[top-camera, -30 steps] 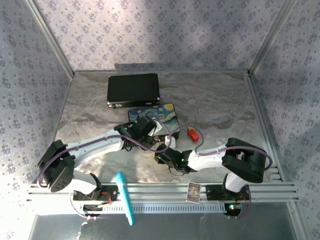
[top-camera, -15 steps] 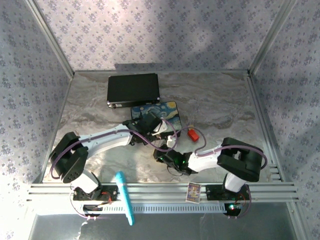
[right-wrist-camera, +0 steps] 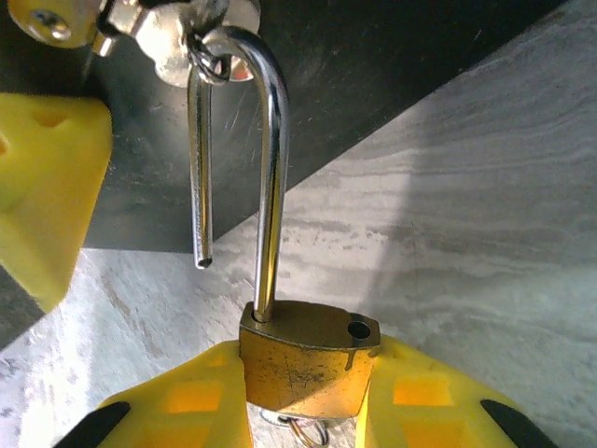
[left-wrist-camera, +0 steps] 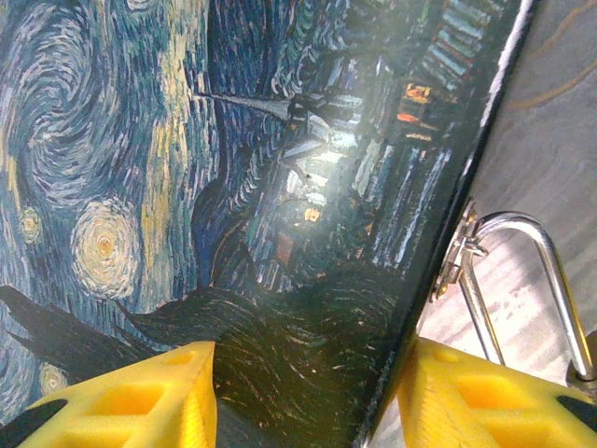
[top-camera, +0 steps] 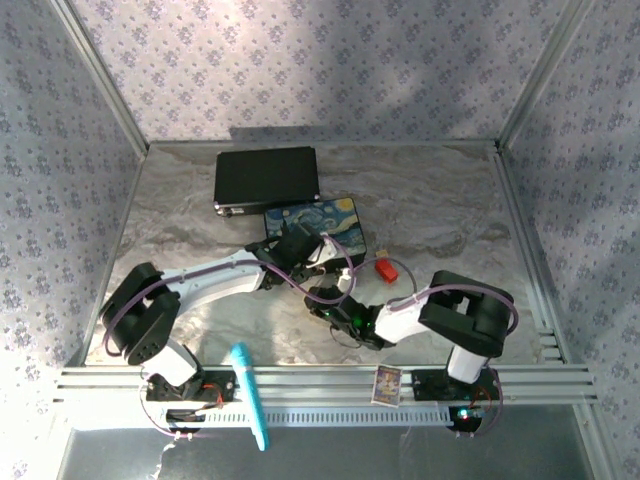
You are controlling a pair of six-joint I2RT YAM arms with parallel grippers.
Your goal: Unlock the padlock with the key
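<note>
The brass padlock [right-wrist-camera: 308, 359] sits clamped between my right gripper's [right-wrist-camera: 308, 401] yellow fingers, close to the table. Its silver shackle [right-wrist-camera: 270, 159] stands open: the free end hangs clear of the body and the empty hole shows. The shackle's bend still hooks through the latch [right-wrist-camera: 168, 33] of the painted box [top-camera: 318, 230]. My left gripper [top-camera: 303, 252] is open over the box's front edge, one finger [left-wrist-camera: 131, 401] on the lid [left-wrist-camera: 233, 187], the other [left-wrist-camera: 485, 401] beside the shackle [left-wrist-camera: 550, 271]. The red-headed key [top-camera: 385, 269] lies on the table right of the box.
A black case [top-camera: 266, 178] lies behind the painted box. A teal pen-like stick [top-camera: 250, 395] and a small card [top-camera: 387, 383] rest on the front rail. The marble table [top-camera: 450, 210] has metal frame posts at its sides.
The painted box has shifted and turned toward the far right with my left gripper on it. The right gripper has followed slightly toward the back with the padlock. The key has stayed put.
</note>
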